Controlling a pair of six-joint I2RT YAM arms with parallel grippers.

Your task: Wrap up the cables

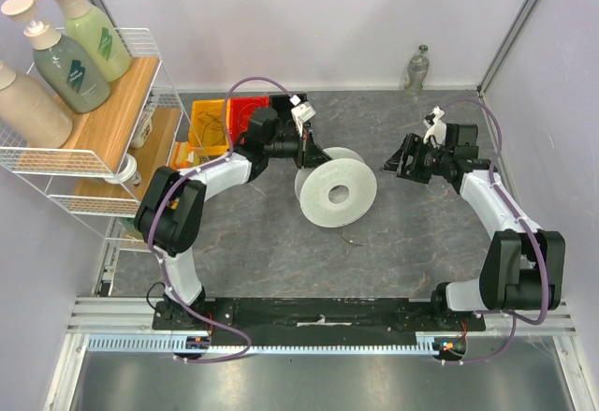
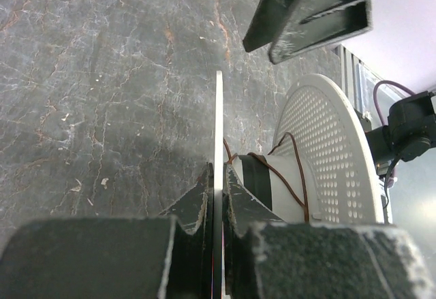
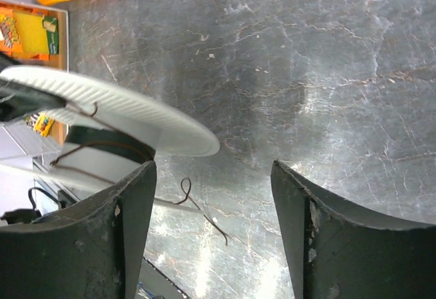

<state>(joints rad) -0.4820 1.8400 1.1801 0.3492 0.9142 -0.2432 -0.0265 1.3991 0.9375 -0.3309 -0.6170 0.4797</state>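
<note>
- Spool (image 2: 320, 169): the gripped flange's lower part is hidden between the fingers of the left gripper (image 2: 218, 180). The perforated flange is partly hidden behind a finger of the left gripper. In the right wrist view it is cut off at the left.
- Cable (image 3: 203, 210): windings partly behind a flange; too thin to trace from above.
- Right gripper (image 2: 313, 6): cut off at the top in the left wrist view.
- Shelf (image 1: 112, 111), far left: cut off by the edge.

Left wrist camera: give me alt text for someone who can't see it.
The left gripper is shut on the thin rim of a white spool, seen edge-on between its fingers. A thin dark cable loops loosely around the spool's hub, above a grey marbled table. The right gripper hangs at the top of the frame.
</note>
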